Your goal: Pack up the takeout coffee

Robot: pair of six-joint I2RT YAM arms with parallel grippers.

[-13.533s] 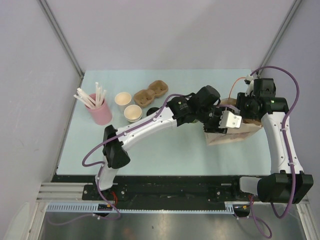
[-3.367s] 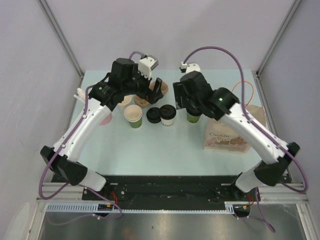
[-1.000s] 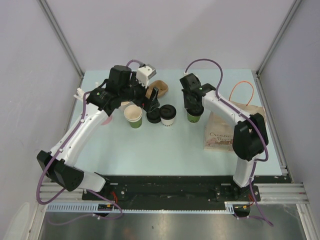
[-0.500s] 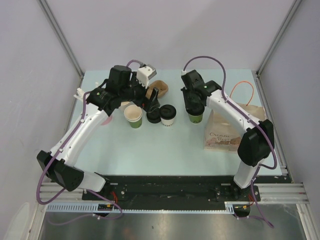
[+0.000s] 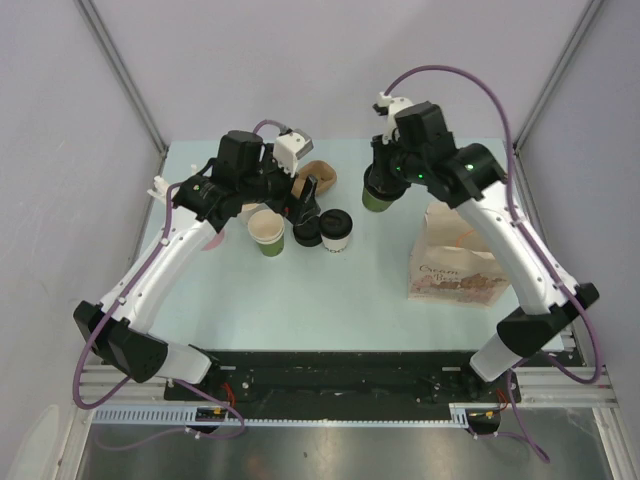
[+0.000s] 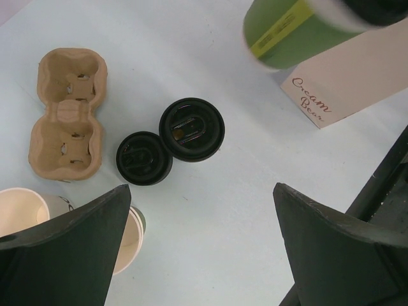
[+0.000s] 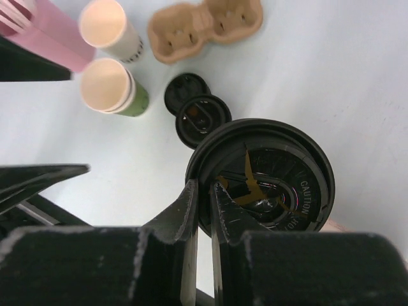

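The green-sided cup [image 5: 376, 199] with its black lid [image 7: 268, 178] hangs in the air left of the paper bag [image 5: 455, 270]. My right gripper [image 7: 204, 188] is shut on the lid's rim, one finger inside the rim and one outside. The white-sided cup with a black lid [image 5: 336, 230] stands on the table, seen from above in the left wrist view [image 6: 192, 129]. My left gripper [image 6: 201, 191] hovers open above the cups, holding nothing; in the top view its fingers [image 5: 308, 190] sit just behind the white-sided cup.
A loose black lid [image 5: 307, 232] lies beside the white-sided cup. A lidless green cup [image 5: 267, 232], a lidless white cup [image 7: 108, 29] and a pink cup [image 7: 44, 38] stand at the left. A cardboard carrier [image 5: 318, 175] lies at the back.
My right gripper has lifted the green-sided cup off the table and carried it up and toward the back. The left arm has moved from the paper bag to above the cups.
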